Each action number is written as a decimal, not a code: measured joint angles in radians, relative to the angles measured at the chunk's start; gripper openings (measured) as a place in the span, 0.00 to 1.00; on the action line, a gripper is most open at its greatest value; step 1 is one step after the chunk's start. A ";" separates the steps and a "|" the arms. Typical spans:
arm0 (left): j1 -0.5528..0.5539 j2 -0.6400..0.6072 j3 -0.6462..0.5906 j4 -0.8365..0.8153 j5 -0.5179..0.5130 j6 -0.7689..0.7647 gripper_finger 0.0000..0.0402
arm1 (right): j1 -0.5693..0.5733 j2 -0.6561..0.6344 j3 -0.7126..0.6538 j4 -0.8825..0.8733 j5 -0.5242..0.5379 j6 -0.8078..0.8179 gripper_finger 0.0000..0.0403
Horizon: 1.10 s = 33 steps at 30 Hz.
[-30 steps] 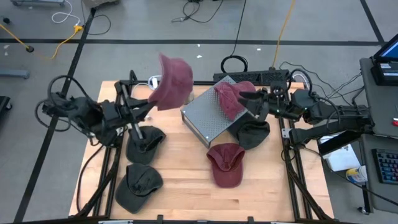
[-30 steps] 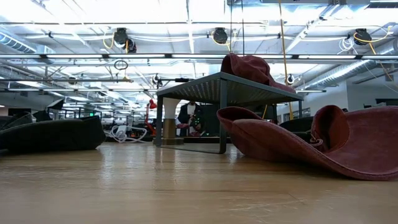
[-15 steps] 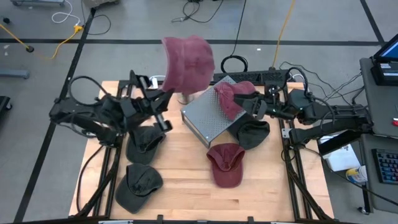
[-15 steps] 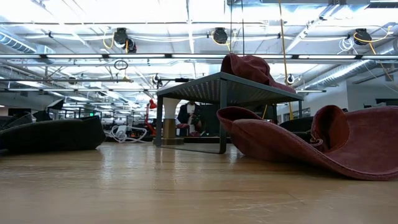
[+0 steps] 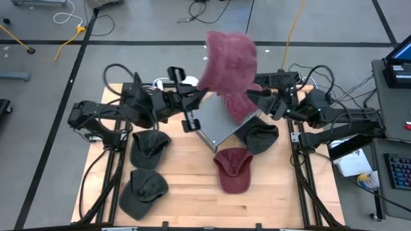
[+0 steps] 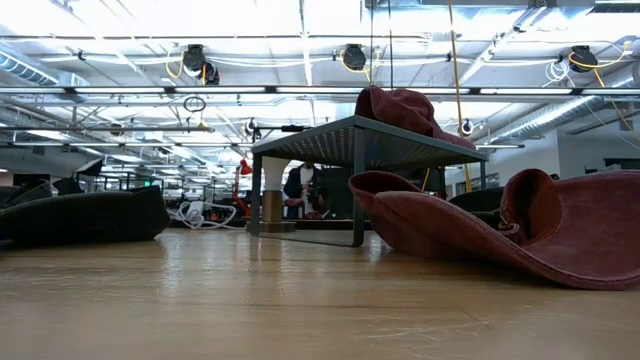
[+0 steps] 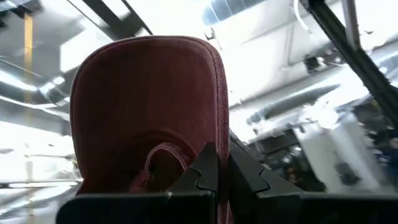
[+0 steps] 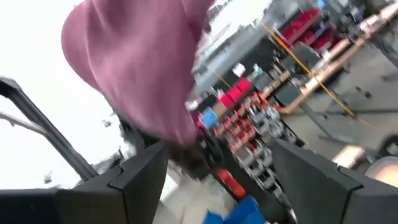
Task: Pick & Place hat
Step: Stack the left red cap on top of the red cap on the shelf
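A maroon hat (image 5: 229,59) is held high over the far side of the grey metal stand (image 5: 215,125), with my left gripper (image 5: 200,96) shut on it; the left wrist view shows this hat (image 7: 140,106) in the left and middle of the picture. A second maroon hat (image 5: 239,108) lies on the stand's top. My right gripper (image 5: 254,97) hovers open just right of that hat, touching nothing. A third maroon cap (image 5: 232,169) lies upside down on the table in front of the stand. My left gripper pinches the hat's edge (image 7: 221,127) between its two shut fingers (image 7: 205,171). The fingers come from the table's left, slanting upward. The hat stands up above the fingers, lifted clear of the table and stand.
Dark caps lie on the wooden table at the left (image 5: 149,146), the near left (image 5: 142,191) and right of the stand (image 5: 261,138). The low view shows the stand (image 6: 360,140) on legs with the maroon cap (image 6: 500,235) beside it. Cables run behind the far edge.
My left gripper has swung toward the table's right and tipped upward, carrying the maroon hat from over the table's far left to above the stand's far side. The hat stays lifted and upright in the hold.
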<state>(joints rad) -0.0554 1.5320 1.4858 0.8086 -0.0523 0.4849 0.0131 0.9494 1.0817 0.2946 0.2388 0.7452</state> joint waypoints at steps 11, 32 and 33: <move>0.004 0.053 0.052 -0.052 0.022 -0.049 0.02 | -0.005 -0.057 0.000 0.090 -0.007 -0.036 0.69; 0.010 0.052 0.053 -0.126 -0.050 -0.126 0.02 | -0.005 -0.091 0.000 0.098 -0.141 0.002 0.20; 0.011 0.052 0.053 -0.125 -0.052 -0.134 0.02 | -0.005 -0.093 0.000 0.097 -0.148 0.002 0.15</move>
<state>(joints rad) -0.0444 1.5845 1.5383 0.6834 -0.1045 0.3513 0.0082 0.8567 1.0813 0.3916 0.0910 0.7472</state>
